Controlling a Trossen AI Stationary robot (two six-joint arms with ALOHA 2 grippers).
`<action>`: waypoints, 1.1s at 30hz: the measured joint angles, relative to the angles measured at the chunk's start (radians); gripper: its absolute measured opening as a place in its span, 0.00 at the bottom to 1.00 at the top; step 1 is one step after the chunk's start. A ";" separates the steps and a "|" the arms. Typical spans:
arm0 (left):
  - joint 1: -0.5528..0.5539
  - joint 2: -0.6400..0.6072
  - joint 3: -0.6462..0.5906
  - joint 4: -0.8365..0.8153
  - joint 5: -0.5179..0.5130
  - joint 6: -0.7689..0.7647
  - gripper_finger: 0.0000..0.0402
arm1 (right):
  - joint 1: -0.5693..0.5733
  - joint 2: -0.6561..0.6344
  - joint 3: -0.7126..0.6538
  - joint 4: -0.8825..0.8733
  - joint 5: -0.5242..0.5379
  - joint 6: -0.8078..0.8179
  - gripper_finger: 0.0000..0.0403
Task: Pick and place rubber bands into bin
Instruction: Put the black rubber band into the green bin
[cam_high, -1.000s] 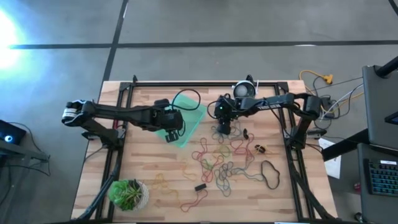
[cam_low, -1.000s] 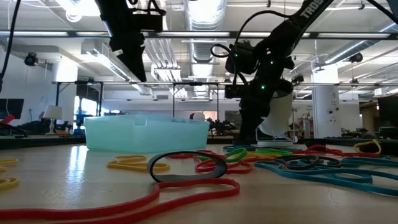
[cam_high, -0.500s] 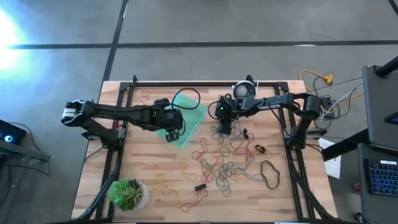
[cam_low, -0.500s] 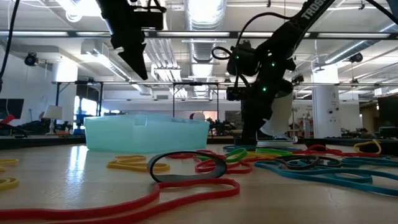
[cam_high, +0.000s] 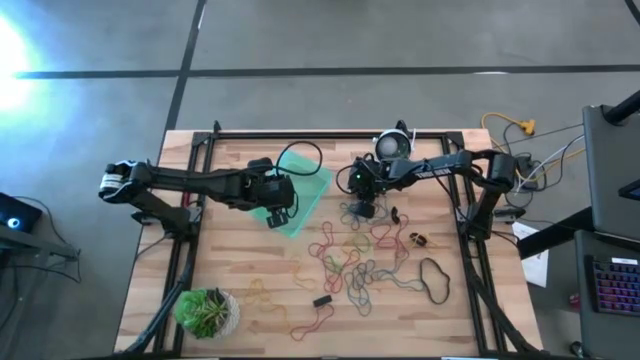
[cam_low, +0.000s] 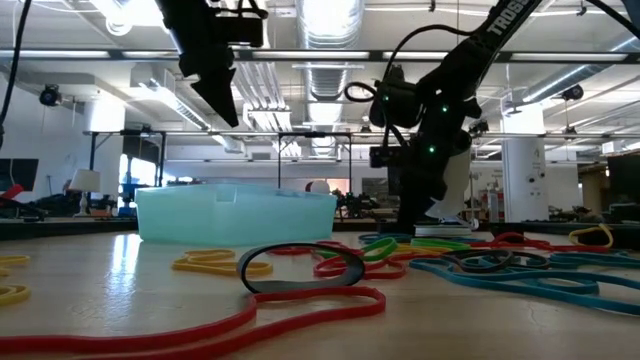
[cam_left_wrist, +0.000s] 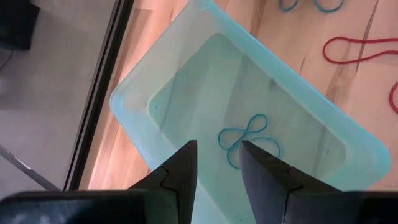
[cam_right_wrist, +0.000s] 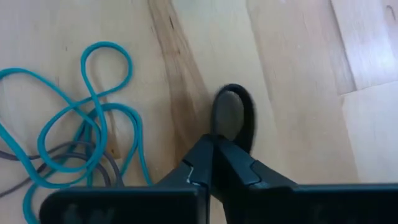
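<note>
Clearly the job has barely begun. From above, the left claw (cam_high: 277, 207) hangs over the bin (cam_high: 310, 192), while the right claw (cam_high: 364, 208) is down at the far edge of the bands (cam_high: 352, 258), a loose tangle spread over the surface (cam_high: 240, 270) in front of and to either side of it; dozens lie there unpicked

At surface height, the right claw (cam_low: 412, 215) reaches down to the pile of bands (cam_low: 440, 250), with the bin (cam_low: 236, 214) well off to its side; the left claw is above the bin, its tips in view

Past the left claw (cam_left_wrist: 217, 163), its fingers (cam_left_wrist: 180, 168) apart and empty, the bin (cam_left_wrist: 143, 99) lies directly beneath, holding a single teal band (cam_left_wrist: 249, 140) twisted into a figure eight; that is all I can see delivered

The right claw (cam_right_wrist: 213, 155) is clenched, its tips pinching a small black band (cam_right_wrist: 239, 115) that lies flat on the wood, with a teal tangle (cam_right_wrist: 81, 118) just beside it. I judge the grasp fresh: lifting and carrying to the bin remain, then nearly the whole pile
</note>
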 joint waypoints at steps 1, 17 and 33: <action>0.000 0.000 0.002 0.000 0.000 0.000 0.26 | 0.000 0.000 0.000 0.005 0.001 -0.002 0.02; 0.000 0.000 0.013 0.000 0.000 0.002 0.26 | 0.069 -0.171 0.000 -0.003 -0.007 -0.018 0.02; 0.000 0.000 0.011 -0.001 -0.001 0.002 0.26 | 0.186 -0.272 0.002 0.008 -0.060 -0.101 0.02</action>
